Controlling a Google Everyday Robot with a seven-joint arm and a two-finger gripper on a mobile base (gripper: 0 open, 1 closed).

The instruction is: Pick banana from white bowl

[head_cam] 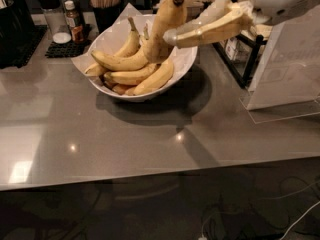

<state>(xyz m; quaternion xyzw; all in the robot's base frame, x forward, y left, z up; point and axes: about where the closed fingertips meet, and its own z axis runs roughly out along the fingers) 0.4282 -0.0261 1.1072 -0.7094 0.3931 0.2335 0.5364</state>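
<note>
Jaws closed on the banana [159, 38], one finger in front of and one behind it, and that's the picture from the camera view, the only view on offer. The gripper [172, 16] reaches in from the upper right and hangs over the far side of the white bowl [142, 97]. The banana stands almost upright in it, dark tip at the top, lower end down among the other bananas [150, 79] in the bowl.

Now, the dangers. The hold looks to sit around the middle, well below the tip, with part of the fruit's length hanging below it, so I'd judge that a quick swing could let the banana pivot between the fingers or slide out. Whether the lower end touches its neighbours or only passes in front of them, I cannot tell. If it touches, a sideways pull could drag one over the rim or snag the crinkled paper [125, 15]. A straight lift looks safer.

Off to the right, the black wire rack [241, 59] and the clear sign stand [285, 69] sit near the arm's path. A careless retreat could clip either one.
</note>
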